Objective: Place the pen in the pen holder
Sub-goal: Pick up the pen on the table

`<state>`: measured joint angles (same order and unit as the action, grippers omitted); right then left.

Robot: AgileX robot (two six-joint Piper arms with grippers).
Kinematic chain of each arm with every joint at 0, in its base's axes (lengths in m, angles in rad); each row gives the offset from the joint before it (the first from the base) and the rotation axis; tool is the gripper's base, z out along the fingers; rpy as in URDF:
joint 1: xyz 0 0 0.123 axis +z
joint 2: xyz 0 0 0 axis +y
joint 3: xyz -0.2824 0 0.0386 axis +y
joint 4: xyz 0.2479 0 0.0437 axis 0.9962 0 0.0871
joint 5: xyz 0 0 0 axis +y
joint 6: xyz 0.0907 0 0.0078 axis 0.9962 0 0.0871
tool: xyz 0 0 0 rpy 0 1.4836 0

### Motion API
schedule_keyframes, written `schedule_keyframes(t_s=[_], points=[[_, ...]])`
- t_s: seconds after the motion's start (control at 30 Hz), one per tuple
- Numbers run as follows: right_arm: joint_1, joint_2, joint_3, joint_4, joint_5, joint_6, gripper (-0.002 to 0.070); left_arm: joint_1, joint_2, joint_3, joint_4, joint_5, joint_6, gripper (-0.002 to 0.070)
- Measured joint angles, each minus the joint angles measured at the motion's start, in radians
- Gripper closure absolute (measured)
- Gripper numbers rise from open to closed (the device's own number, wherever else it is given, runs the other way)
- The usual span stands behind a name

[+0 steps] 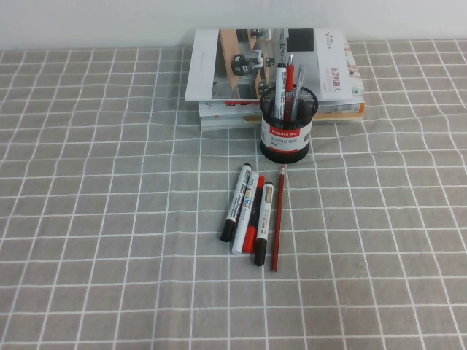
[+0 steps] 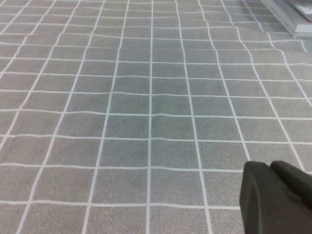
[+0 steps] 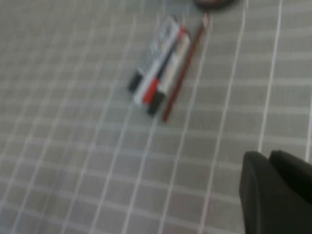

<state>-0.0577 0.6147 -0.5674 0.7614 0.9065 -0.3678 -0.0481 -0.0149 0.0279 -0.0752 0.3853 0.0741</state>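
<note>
The black mesh pen holder (image 1: 285, 135) with a white label band stands upright in front of a stack of books and holds several pens. Nearer than it, a row of pens lies on the cloth. Two near-identical black-and-white markers are in the row, one at its left end (image 1: 236, 203) and one further right (image 1: 264, 214); the row also shows in the right wrist view (image 3: 161, 68). The thin red pen (image 1: 278, 219) lies at the row's right. My left gripper (image 2: 269, 165) is shut and empty over bare cloth. My right gripper (image 3: 268, 155) is shut and empty, well short of the pens. Neither arm shows in the high view.
A white marker with coloured print (image 1: 245, 213) and a red marker (image 1: 255, 215) lie between the two black-and-white ones. A stack of books (image 1: 270, 73) lies behind the holder. Grey checked cloth (image 1: 109, 219) covers the table.
</note>
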Motion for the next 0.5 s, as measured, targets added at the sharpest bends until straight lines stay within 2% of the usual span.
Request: schedule_keyframes(t_s=[0.17,0.3,0.5], points=[[0.000,0.262,-0.227,-0.150,0.213,0.086,0.0689,0.000,0.000,0.000,0.000,0.000,0.000,0.0678],[0.048,0.416,-0.339,-0.250,0.249,0.180,0.0689,0.000,0.000,0.000,0.000,0.000,0.000,0.0678],[0.311,0.635,-0.520,-0.623,0.303,0.476,0.0688,0.000,0.000,0.000,0.000,0.000,0.000,0.0678]])
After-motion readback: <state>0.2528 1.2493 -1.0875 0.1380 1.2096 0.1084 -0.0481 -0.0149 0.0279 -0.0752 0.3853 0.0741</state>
